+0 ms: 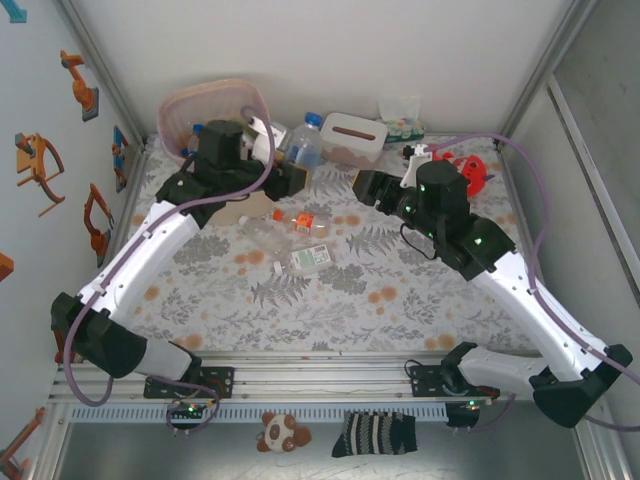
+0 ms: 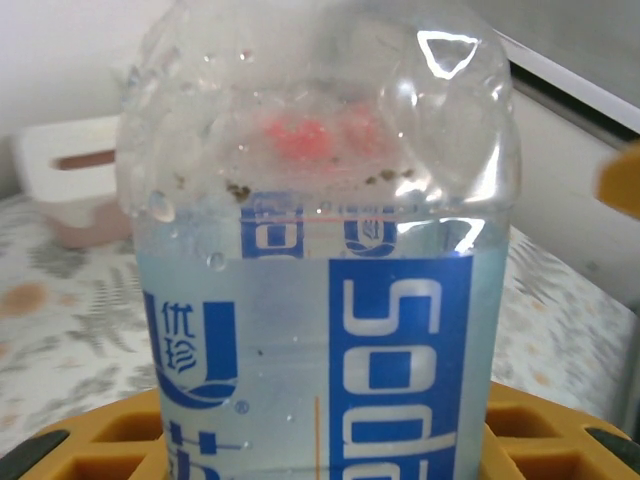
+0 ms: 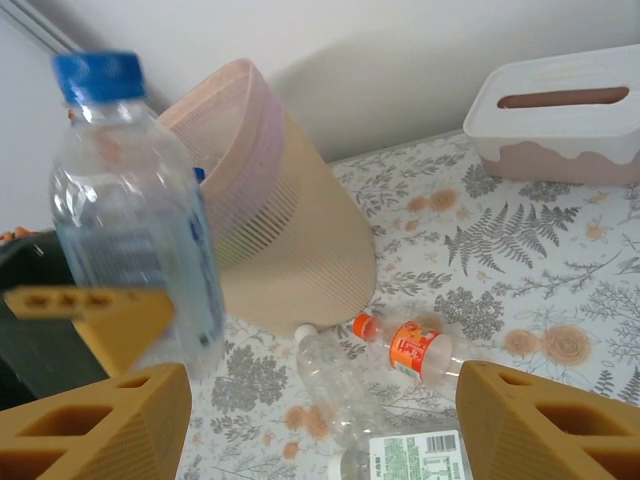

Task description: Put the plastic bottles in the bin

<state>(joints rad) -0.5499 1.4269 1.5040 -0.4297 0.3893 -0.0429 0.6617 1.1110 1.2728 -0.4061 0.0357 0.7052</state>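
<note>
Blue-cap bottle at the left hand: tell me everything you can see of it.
The bottle is clear plastic with a blue cap, a blue and white Soda label, and droplets on its upper wall. It is upright beside the bin, gripped low down between the fingers of the left hand. It is held clear of the table.

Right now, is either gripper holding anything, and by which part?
The left gripper grips the blue-capped bottle upright, by its labelled lower body. The right gripper is open and holds nothing.
</note>
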